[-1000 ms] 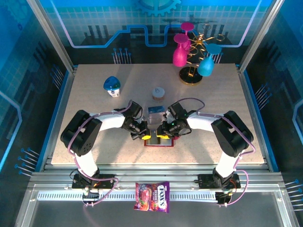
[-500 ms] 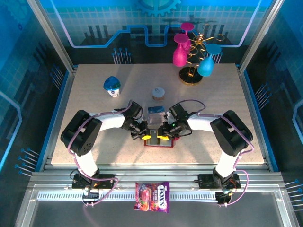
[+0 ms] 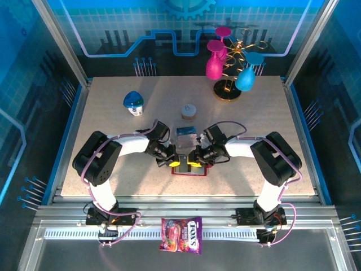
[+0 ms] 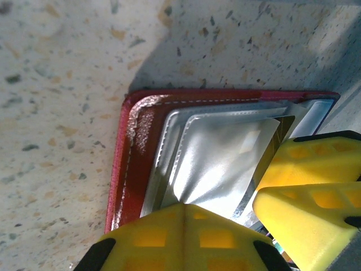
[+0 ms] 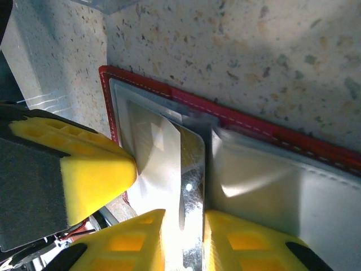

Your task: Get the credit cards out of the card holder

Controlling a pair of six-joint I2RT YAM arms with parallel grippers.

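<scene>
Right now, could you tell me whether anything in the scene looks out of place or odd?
Yes: the candy packet lies off the table, slightly askew on the metal rail between the arm bases, away from everything else. The card holder lies open on the table, which suits the task.

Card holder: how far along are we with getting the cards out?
Done: the card holder lies open on the table, grey pockets exposed. In hand: the left claw, shut, presses on a pocket while the right claw straddles a pocket edge; a grip isn't certain. Left: pulling the cards out; one already sticks partly out of its pocket.
</scene>
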